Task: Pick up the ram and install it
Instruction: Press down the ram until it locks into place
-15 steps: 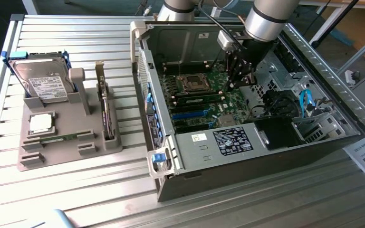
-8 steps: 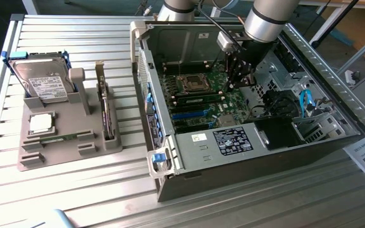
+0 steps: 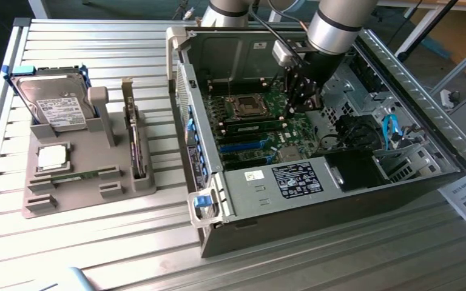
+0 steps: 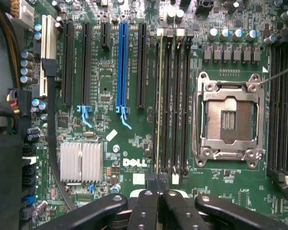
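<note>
Ram: two sticks, counted: one in the board, one in the grey tray. In the wrist view the one in the board shows edge-on, a thin, long yellow-green strip. It stands in the memory slot farthest from the processor socket, in a bank of four slots. The other three slots are bare and black. In the exterior view this stick reads as a narrow green bar on the motherboard, between the socket and the blue slot.

Gripper: fingers pressed together, with the tips right over one end of the ram's slot. Cannot tell whether they touch the stick. In the exterior view the gripper reaches down into the open case.

Board count: one socket, open and without a chip; one blue slot; one finned silver heatsink. White lettering "DELL" is beside the heatsink.

Outside the case, on the exterior view's left: one grey tray. It holds one hard drive with a white label (not legible), one square silver processor chip, one ram stick, and one card with a metal bracket, upright.
</note>
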Controlling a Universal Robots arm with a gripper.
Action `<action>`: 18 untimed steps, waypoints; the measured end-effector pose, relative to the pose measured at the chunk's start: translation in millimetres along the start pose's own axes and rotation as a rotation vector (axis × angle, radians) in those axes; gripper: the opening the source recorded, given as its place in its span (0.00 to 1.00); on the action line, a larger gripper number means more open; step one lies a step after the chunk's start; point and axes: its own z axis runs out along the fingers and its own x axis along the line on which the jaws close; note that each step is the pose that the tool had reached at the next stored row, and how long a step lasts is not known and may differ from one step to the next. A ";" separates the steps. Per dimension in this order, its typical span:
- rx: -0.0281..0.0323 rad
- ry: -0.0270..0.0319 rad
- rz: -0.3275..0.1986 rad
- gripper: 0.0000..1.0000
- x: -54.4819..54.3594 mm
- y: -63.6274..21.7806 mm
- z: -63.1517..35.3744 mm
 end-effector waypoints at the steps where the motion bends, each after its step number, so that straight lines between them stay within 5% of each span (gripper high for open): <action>1: 0.0000 0.0001 0.000 0.10 -0.1 2.1 0.2; 18: 0.0005 0.0002 0.000 0.10 -0.4 4.5 7.5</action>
